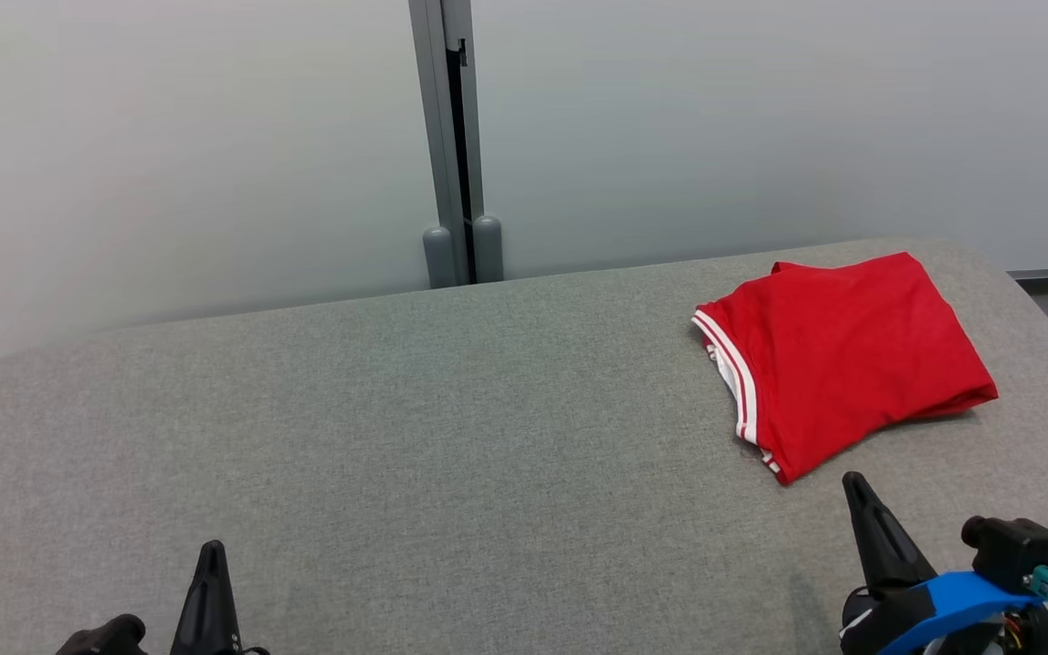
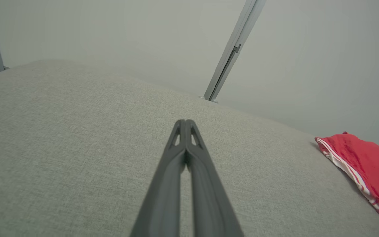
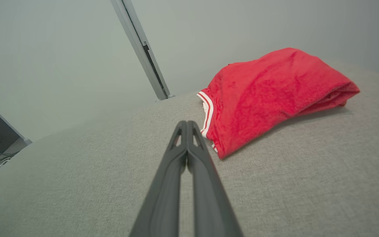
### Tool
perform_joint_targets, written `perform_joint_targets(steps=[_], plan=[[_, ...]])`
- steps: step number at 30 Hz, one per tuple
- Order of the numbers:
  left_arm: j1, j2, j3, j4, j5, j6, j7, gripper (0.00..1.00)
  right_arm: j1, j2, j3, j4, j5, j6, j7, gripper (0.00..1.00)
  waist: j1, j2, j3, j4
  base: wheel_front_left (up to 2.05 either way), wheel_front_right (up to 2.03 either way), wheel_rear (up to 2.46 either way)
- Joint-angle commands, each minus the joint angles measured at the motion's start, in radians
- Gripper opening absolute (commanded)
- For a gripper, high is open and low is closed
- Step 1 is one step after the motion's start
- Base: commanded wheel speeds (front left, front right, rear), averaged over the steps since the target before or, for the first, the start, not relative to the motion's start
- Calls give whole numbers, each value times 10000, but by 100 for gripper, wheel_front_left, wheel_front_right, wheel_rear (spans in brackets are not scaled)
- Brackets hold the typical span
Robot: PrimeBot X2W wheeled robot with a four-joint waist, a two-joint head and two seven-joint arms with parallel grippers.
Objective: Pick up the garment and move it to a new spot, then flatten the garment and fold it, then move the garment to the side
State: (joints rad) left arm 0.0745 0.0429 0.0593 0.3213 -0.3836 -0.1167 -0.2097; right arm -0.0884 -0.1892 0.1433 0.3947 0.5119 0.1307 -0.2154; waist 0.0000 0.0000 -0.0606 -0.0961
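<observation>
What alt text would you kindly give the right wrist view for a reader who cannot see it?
A folded red garment with white-striped trim lies on a grey table, just beyond the right gripper, whose jaws are shut and empty. A pale wall with a grey post stands behind.

One garment (image 1: pixel 842 355), red with white-striped trim, lies at two o'clock on the one grey worktop (image 1: pixel 451 437). There are two hands: the left hand (image 1: pixel 212 553) at seven o'clock and the right hand (image 1: pixel 855 487) at five o'clock, each with two dark fingers (image 2: pixel 163 184). One grey post (image 1: pixel 451 136) stands at twelve o'clock on two rounded feet (image 1: pixel 439 256), between two pale wall panels (image 1: pixel 169 155).
</observation>
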Motion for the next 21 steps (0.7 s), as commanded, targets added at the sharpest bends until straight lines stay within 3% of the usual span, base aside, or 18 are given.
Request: perform_joint_targets(steps=[1,21], plan=[[-366,53,77,-198,-368,-19,70,0,-168,-3,-140,-233,348,0,75,0,0,0,6,9,0,0,0],[-756,66,168,-404,-3525,-59,872,0,-191,361,-783,-598,3170,0,917,0,0,0,115,174,0,0,0]])
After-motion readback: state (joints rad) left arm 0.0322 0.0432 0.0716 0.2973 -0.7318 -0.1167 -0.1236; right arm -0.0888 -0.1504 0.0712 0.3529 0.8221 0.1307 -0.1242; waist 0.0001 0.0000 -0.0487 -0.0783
